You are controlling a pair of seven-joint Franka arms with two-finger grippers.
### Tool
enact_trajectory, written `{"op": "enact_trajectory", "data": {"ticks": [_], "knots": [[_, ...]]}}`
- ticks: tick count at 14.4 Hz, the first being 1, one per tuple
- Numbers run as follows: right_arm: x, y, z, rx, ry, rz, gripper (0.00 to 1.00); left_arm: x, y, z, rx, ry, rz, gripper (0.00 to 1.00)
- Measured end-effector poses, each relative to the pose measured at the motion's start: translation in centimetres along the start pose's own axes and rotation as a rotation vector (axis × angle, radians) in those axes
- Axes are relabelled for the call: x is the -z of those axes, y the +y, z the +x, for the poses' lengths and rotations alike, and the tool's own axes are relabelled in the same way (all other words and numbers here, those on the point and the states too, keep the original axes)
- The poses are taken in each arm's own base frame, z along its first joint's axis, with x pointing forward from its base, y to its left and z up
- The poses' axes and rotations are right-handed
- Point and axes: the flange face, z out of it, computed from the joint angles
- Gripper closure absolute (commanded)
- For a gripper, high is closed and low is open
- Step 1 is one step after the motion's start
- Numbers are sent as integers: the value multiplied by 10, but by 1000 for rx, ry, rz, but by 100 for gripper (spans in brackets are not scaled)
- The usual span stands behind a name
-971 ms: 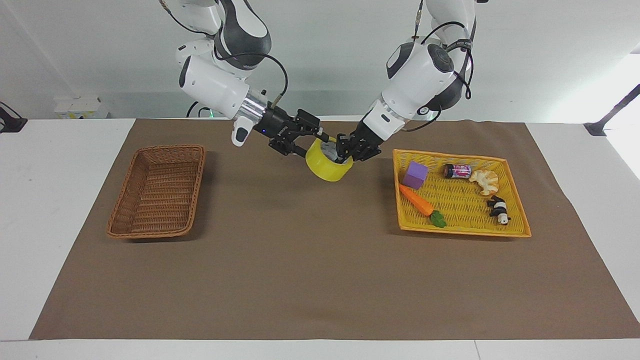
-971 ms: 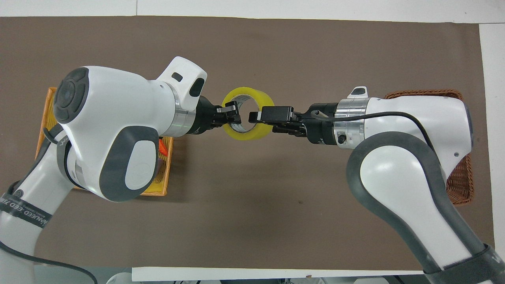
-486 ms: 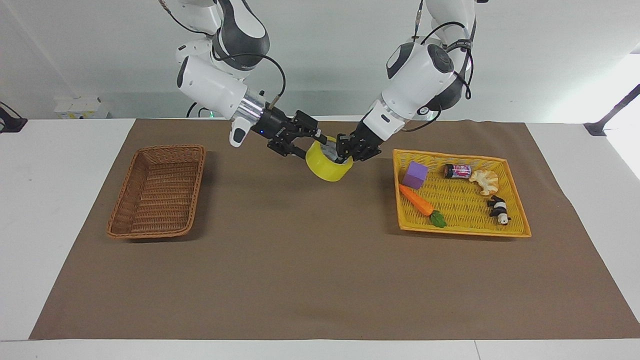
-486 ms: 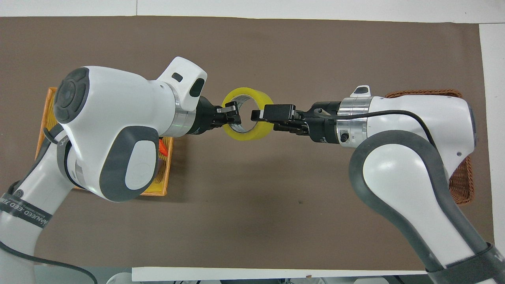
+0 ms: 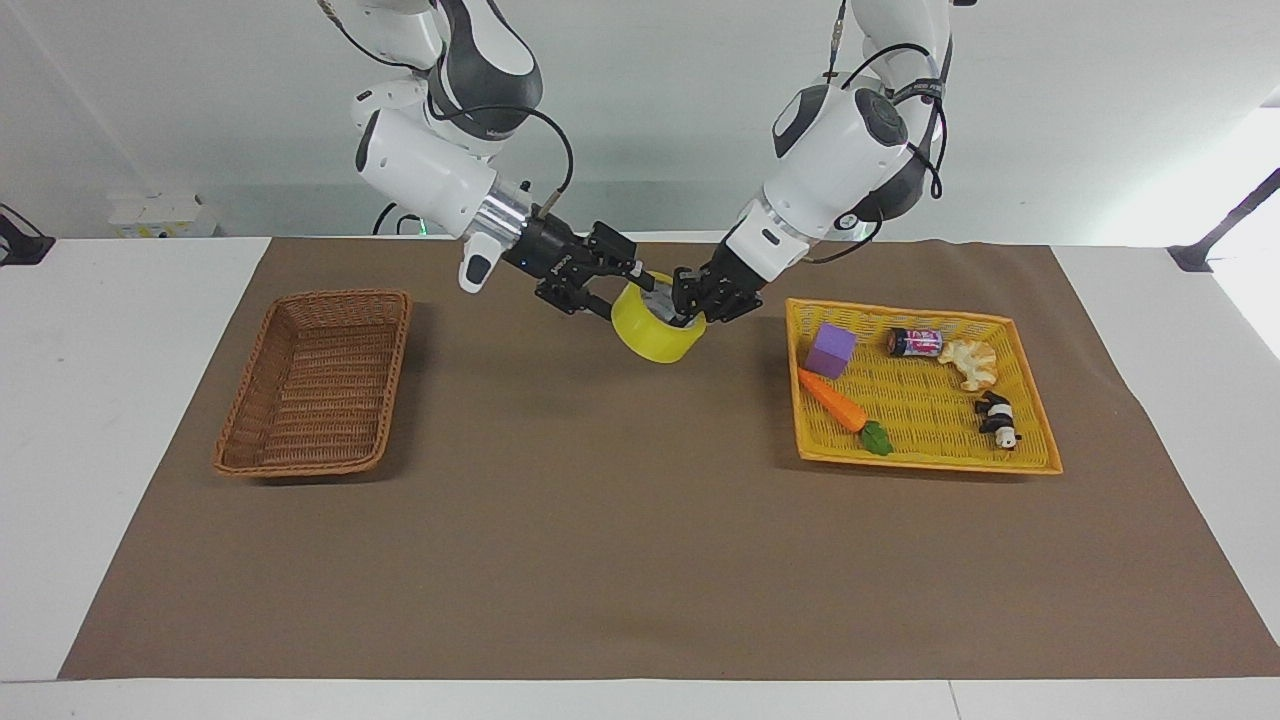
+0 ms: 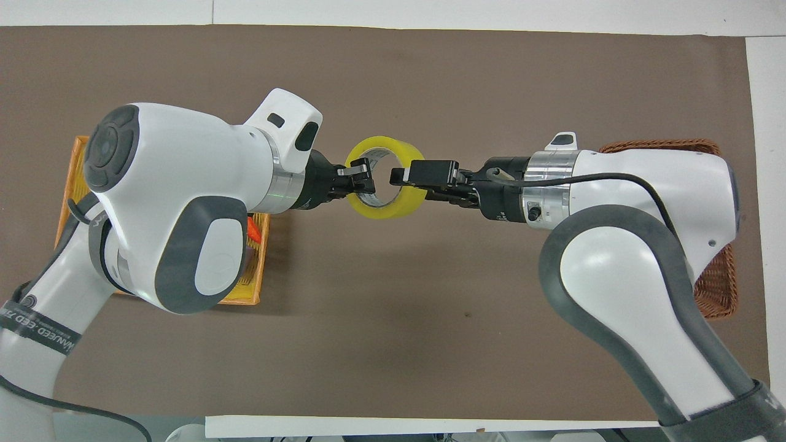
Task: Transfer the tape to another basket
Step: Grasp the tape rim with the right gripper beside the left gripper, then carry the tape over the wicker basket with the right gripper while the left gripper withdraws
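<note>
Tape: hanging above the mat, midway between both baskets.
Left gripper: clamping its rim.
Right gripper: fingers straddling the facing rim, seemingly not yet clamped.
Basket: sitting at the right arm's end.

White table, brown mat, pale wall.

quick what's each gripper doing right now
Left gripper: shut on the tape, held above the mat.
Right gripper: at the tape's wall; grip cannot be told.
</note>
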Motion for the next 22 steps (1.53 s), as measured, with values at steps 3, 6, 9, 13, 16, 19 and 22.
{"op": "enact_trajectory", "data": {"ticks": [3, 6, 9, 13, 16, 19, 22], "knots": [[-1, 0, 0, 1, 1, 0, 30, 0, 0, 0, 0, 0, 0, 100], [-1, -1, 0, 14, 3, 0, 87, 0, 0, 0, 0, 0, 0, 100], [-1, 0, 0, 43, 3, -2, 100, 0, -1, 1, 2, -2, 2, 100], [-1, 0, -1, 43, 3, -2, 100, 0, -1, 1, 2, -3, 2, 100], [-1, 0, -1, 43, 2, -2, 100, 0, -1, 1, 2, -3, 2, 1], [-3, 2, 0, 41, 0, -5, 100, 5, 1, 2, 0, 5, -4, 0], [-4, 4, 1, 38, 0, -7, 100, 37, -10, 18, 27, 36, -16, 0]]}}
